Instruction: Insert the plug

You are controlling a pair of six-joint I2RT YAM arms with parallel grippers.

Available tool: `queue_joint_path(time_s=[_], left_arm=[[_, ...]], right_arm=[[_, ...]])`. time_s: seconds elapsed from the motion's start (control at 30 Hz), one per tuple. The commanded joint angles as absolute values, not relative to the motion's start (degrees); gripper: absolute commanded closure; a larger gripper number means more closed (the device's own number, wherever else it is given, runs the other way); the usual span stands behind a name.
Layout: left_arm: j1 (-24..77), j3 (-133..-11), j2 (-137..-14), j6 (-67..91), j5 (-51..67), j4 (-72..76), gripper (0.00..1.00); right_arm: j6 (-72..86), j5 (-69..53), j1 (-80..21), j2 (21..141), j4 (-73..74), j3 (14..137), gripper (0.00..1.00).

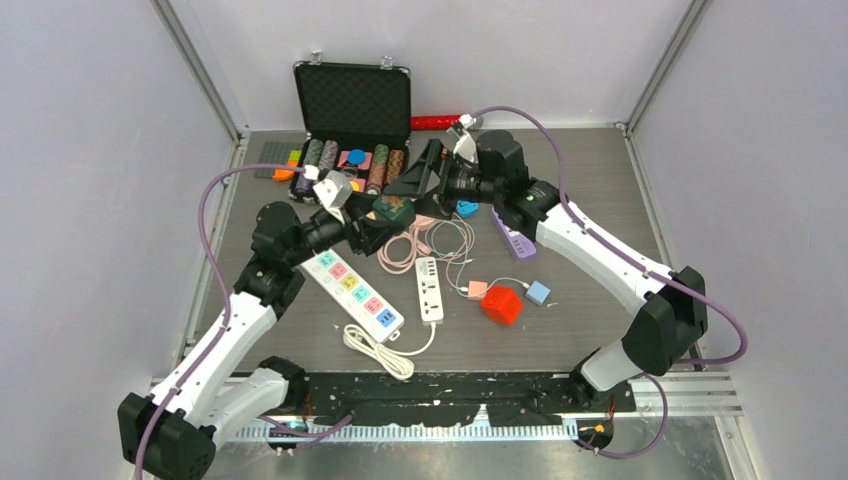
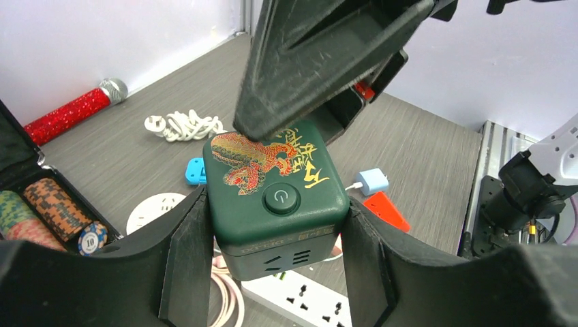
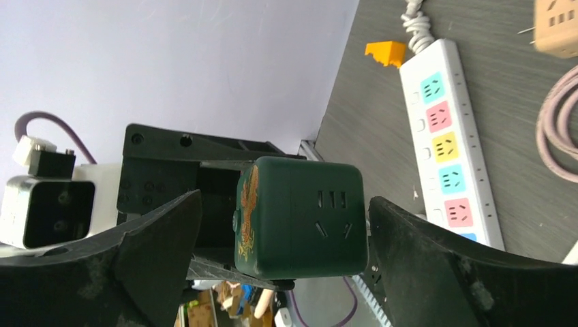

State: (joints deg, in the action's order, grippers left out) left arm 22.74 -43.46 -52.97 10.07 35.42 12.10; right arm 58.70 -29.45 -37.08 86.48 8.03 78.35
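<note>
My left gripper (image 1: 383, 216) is shut on a dark green cube socket (image 1: 393, 208) with a gold and red dragon print and holds it above the table. In the left wrist view the cube (image 2: 276, 184) sits squarely between my fingers (image 2: 187, 252), power button up. My right gripper (image 1: 420, 178) is open and straddles the same cube (image 3: 300, 218). Its far finger (image 3: 436, 266) is at the cube's edge and its near finger (image 3: 150, 238) stands apart. The cube's socket face points at the right wrist camera. One right finger (image 2: 320, 61) hangs over the cube's top.
A white power strip with coloured sockets (image 1: 355, 290) and a small white strip (image 1: 429, 288) lie below the cube. Around them are coiled pink cable (image 1: 410, 245), a red cube (image 1: 502, 304), a blue adapter (image 1: 538, 292), a purple strip (image 1: 512, 238) and an open poker chip case (image 1: 350, 110).
</note>
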Motion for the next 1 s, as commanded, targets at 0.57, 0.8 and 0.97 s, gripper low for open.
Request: queue_joint_path(time_s=[0.57, 0.8, 0.97], left_arm=[[22.5, -52.0, -50.9, 16.0, 29.7, 2.0, 0.08], [22.5, -59.2, -57.0, 16.4, 30.4, -9.9, 0.12], [22.5, -60.2, -58.9, 13.8, 32.5, -14.1, 0.15]], right_arm=[[53.3, -31.4, -39.5, 82.7, 3.1, 77.7, 0.76], [47.9, -26.5, -40.7, 82.8, 5.3, 78.4, 0.77], [47.2, -24.3, -41.1, 83.4, 6.3, 78.8, 0.77]])
